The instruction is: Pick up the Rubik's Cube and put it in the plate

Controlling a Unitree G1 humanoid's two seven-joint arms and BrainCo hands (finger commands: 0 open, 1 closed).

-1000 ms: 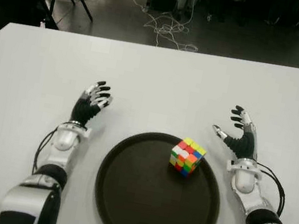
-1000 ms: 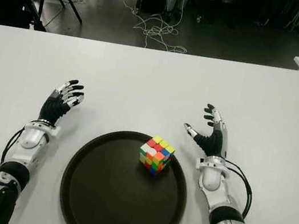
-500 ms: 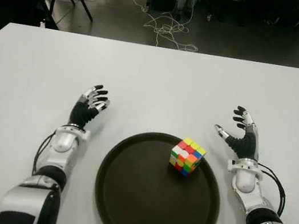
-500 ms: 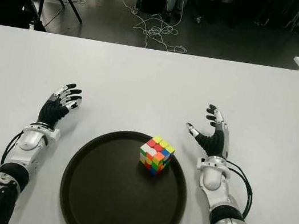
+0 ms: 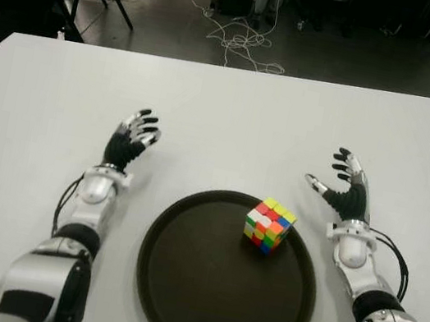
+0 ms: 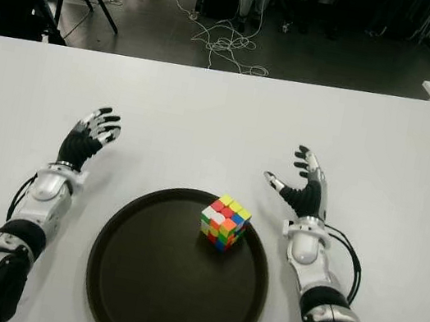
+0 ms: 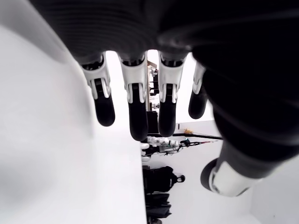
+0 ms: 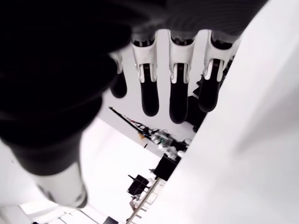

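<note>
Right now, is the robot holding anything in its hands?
No. The left hand and right hand are both open and empty. The Rubik's Cube sits in the plate, untouched.

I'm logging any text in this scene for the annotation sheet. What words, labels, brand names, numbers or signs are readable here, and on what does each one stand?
None can be read.
Rubik's Cube: plain coloured stickers, no logo visible.
Plate: plain dark surface, no marking.
Left hand and right hand: no legible label.
White table: bare of print.
Background equipment: too far off to read anything.
</note>
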